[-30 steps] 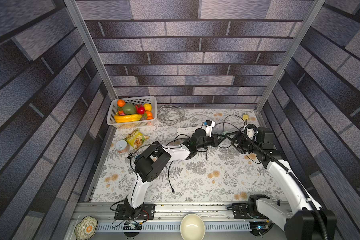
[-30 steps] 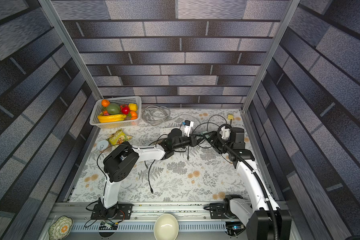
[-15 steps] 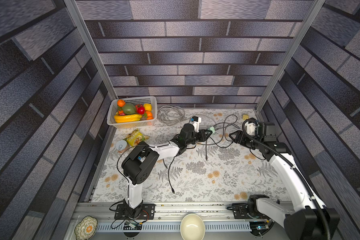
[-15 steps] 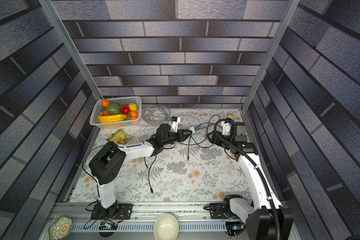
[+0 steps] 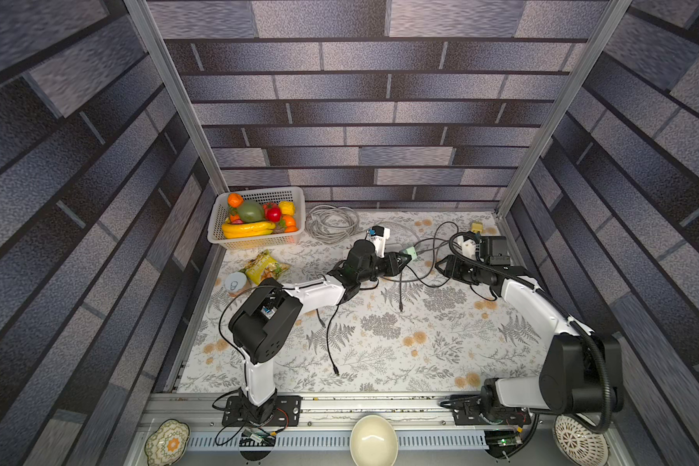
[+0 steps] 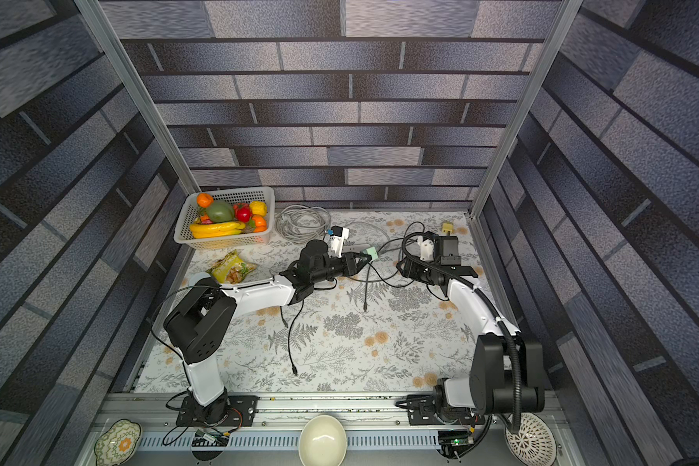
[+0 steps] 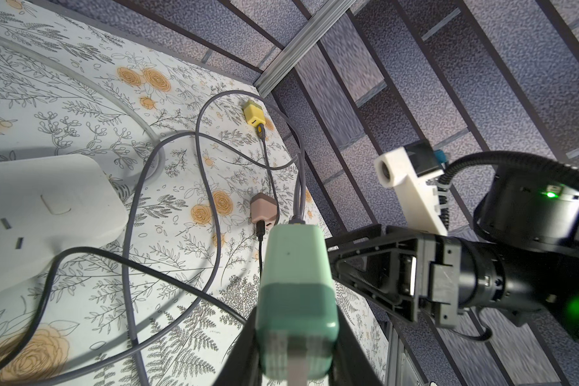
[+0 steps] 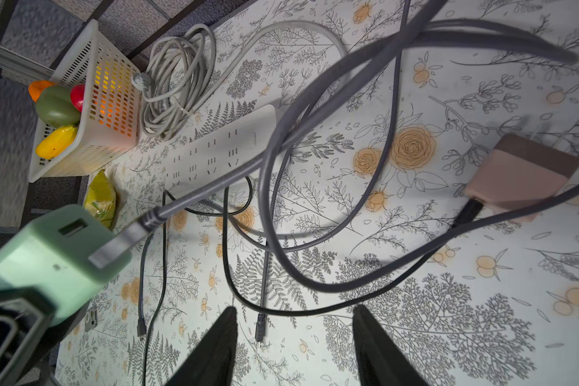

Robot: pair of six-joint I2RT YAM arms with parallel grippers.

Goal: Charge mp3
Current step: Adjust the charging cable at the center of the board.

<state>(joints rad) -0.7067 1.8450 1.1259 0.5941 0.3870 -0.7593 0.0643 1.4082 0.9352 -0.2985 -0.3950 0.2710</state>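
Observation:
My left gripper (image 7: 296, 334) is shut on a mint-green charger (image 7: 296, 267), held above the mat with its prongs toward the wrist. Both top views show the green charger (image 5: 409, 253) (image 6: 370, 253) just right of the white power strip (image 7: 41, 217). A grey cable (image 8: 214, 180) is plugged into the charger. My right gripper (image 8: 293, 320) is open and empty, a little right of the charger. A loose black cable plug (image 8: 259, 331) lies on the mat under it. I cannot make out the mp3 in any view.
A pink charger (image 8: 522, 173) and a yellow charger (image 7: 253, 113) lie on the mat with cables looping around them. At the back left stand a fruit basket (image 5: 255, 242), a coiled grey cable (image 5: 331, 222) and a snack bag (image 5: 263, 268).
The left arm has drawn back a little toward the power strip with the green charger. The right gripper has come down lower, and its jaws have narrowed.

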